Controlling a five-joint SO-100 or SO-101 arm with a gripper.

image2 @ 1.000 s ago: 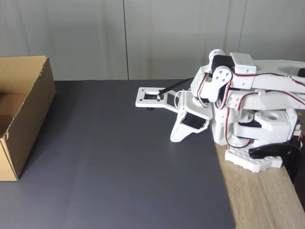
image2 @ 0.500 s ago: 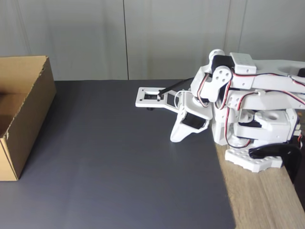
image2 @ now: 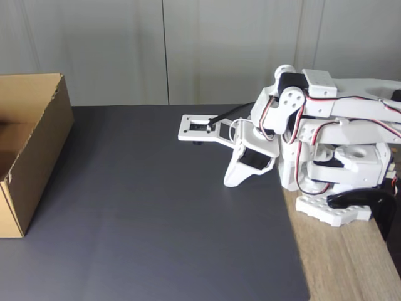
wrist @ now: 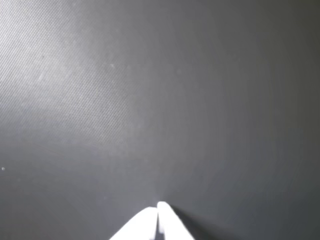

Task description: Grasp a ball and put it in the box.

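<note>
- Wrist view: the gripper is seen at the 6 o'clock edge as two white fingertips pressed together, tips meeting in a point. The jaws are closed, and nothing is held between them.
- Wrist view: the dark mat is seen directly beneath the fingertips, finely textured, with a pale glare patch towards 10 o'clock.
- Fixed view: the white arm is located at 3 o'clock, folded low over its base. The base is seated on the wooden table, at the mat's right-hand edge.
- Fixed view: the gripper is pointed nearly level, just beside the arm's base. From this angle it cannot be told whether the tips touch the mat surface.
- Fixed view: a flat white bracket is extended from the arm towards 9 o'clock, above the mat.
- Fixed view: the box is placed at 9 o'clock, on the mat's left-hand edge, well apart from the gripper. It is open at the top; the visible interior is partly cut off by the frame edge.
- Fixed view: the ball cannot be located, and its position cannot be told.
</note>
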